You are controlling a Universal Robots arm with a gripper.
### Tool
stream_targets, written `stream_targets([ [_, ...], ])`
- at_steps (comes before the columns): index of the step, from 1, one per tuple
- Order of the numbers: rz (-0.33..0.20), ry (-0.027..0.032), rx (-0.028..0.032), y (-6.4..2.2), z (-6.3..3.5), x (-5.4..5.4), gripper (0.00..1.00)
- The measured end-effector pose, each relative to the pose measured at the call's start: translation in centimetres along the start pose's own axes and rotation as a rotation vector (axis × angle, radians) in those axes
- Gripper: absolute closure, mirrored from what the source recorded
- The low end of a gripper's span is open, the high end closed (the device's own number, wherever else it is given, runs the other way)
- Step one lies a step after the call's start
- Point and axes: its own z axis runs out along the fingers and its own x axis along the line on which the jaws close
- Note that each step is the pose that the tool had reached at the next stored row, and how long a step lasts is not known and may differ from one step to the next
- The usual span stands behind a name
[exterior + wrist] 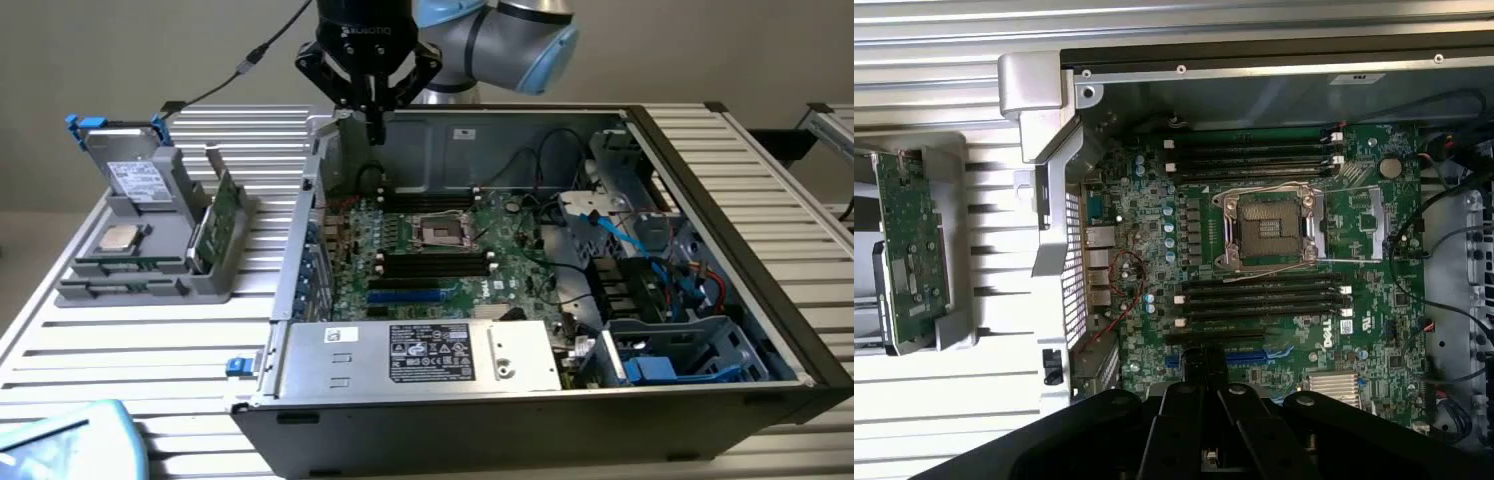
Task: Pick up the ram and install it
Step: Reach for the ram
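My gripper hangs shut over the far end of the open computer case, above the motherboard, with nothing visible between its fingers. In the wrist view its black fingertips point down at the board's near part, close to the black memory slots; another bank of slots lies beyond the processor socket. What looks like the ram is a narrow green strip lying in the front of the grey holder, far to the exterior view's left of the gripper.
A taller green card with a metal bracket stands upright in the holder, seen too as the card. A drive with blue tabs and a processor sit there as well. The power supply, cables and case walls hem in the board.
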Motion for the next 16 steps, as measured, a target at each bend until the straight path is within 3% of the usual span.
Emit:
stream_targets([
  [5,0.000,0.0001,0.0001,-0.02,-0.02,0.7,0.89],
  [16,0.000,0.0018,-0.0001,-0.06,-0.11,5.7,0.89],
])
